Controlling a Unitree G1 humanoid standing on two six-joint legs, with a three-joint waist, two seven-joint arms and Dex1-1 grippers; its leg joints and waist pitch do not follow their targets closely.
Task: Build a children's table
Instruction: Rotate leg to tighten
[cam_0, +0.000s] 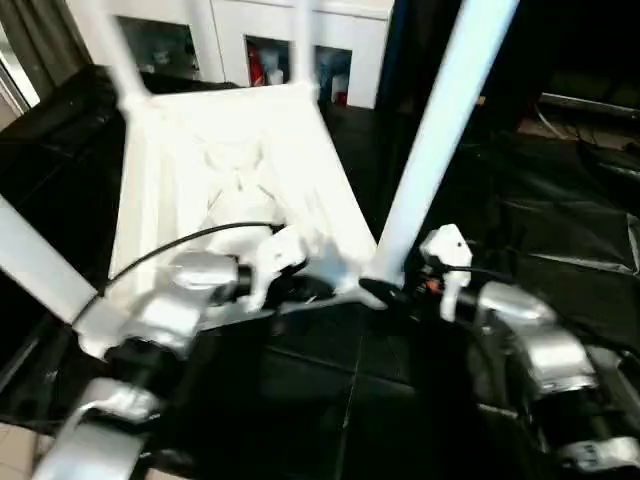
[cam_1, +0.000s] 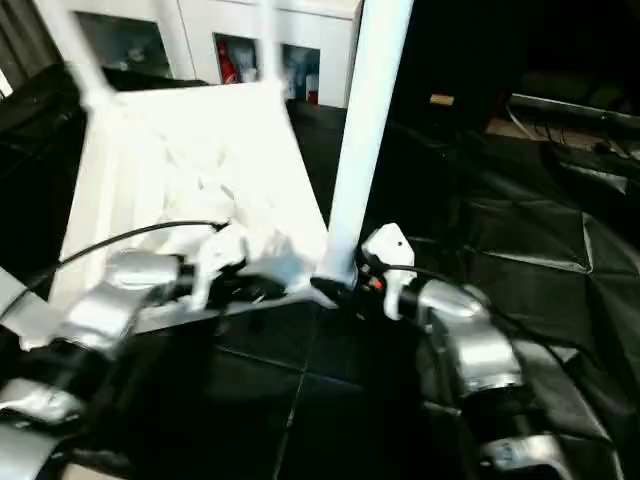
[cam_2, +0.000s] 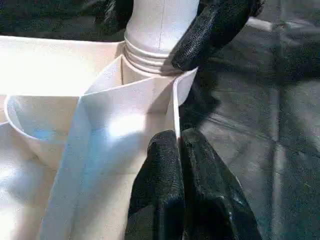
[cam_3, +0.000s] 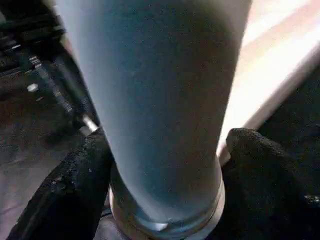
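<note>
Left gripper (cam_2: 177, 150) pinches the upturned tabletop (cam_0: 230, 150) rim at its near corner, apparently steadying it, while right gripper (cam_3: 165, 165) straddles the socketed leg (cam_0: 440, 130), grip uncertain.

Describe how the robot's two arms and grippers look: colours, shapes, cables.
Both forearms are rounded, shiny silver shells with black joints. The left arm has a thin black cable arching over it and a white wrist block. The right arm carries a white bracket at the wrist and a small orange-red spot. The fingers are thick, rounded and matte black with a rough texture.
</note>
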